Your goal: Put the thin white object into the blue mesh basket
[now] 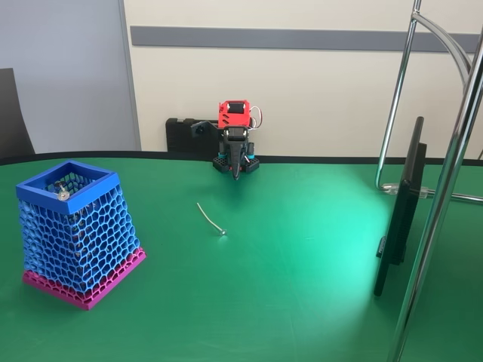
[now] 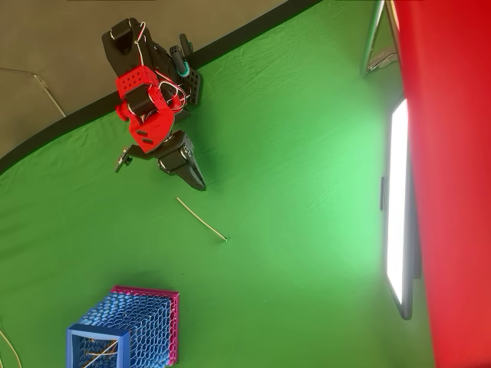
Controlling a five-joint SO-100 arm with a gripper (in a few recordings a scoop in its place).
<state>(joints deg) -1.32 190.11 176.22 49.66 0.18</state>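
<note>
The tapered blue honeycomb-mesh basket [image 1: 75, 230] with its magenta base stands well left of the fingers [image 1: 237, 172], which point down, seemingly together. The thin white curved stick [image 1: 210, 218] lies apart on the green worktop [image 1: 302, 264], just ahead of them. Being so slender, it may slip or roll when pinched. The overhead view shows sticks already inside the basket.

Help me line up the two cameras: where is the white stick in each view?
Fixed view: the stick lies on the green cloth just left of centre, in front of the gripper.
Overhead view: the stick lies left of centre, below the gripper.
Shared landmark: the basket, at lower left in both.
</note>
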